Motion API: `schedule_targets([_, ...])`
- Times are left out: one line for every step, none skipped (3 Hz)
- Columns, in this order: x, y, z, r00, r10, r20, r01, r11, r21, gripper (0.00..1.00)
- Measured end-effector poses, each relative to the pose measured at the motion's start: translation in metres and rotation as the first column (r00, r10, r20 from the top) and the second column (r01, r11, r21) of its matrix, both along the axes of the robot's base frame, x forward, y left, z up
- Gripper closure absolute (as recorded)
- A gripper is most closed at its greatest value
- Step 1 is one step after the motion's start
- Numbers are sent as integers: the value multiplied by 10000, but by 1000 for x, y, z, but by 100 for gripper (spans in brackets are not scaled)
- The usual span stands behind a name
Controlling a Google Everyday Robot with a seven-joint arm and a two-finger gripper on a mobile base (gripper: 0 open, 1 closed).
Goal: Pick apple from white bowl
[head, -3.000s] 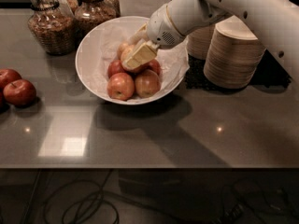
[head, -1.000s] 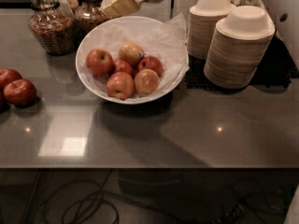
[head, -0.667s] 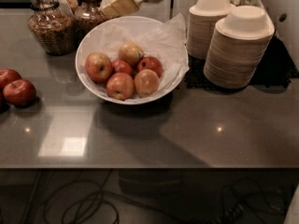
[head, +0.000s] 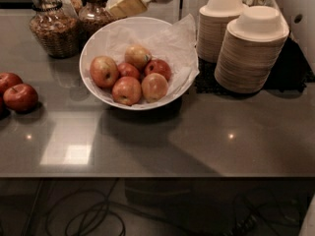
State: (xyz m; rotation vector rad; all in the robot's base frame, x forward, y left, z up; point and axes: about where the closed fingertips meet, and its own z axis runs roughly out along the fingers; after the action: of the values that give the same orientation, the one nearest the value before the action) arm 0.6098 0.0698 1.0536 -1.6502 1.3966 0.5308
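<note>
While gripper [head: 126,3] hovers beyond white bowl [head: 86,58], apple [head: 137,55] rests inside.

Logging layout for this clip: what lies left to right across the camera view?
Loose red apples → glass jar → white bowl, the gripper hovering over its far rim → stacked beige bowls.

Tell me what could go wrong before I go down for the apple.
The gripper hangs over the white bowl's back rim. The pale apple touches redder neighbours, so a descent might nudge or grab the wrong one. The crumpled paper lining could snag. Glass jars stand close behind the gripper.
</note>
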Motion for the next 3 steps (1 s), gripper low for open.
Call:
schedule_targets([0, -6, -24, 9985, -214, -507, 201, 9995, -259, 35])
schedule_targets([-4, -5, -68, 9895, 65, -1442, -175, 9971, -747, 11])
schedule_targets([-3, 2, -103, 9728, 434, -2275, -710, 9909, -1147, 0])
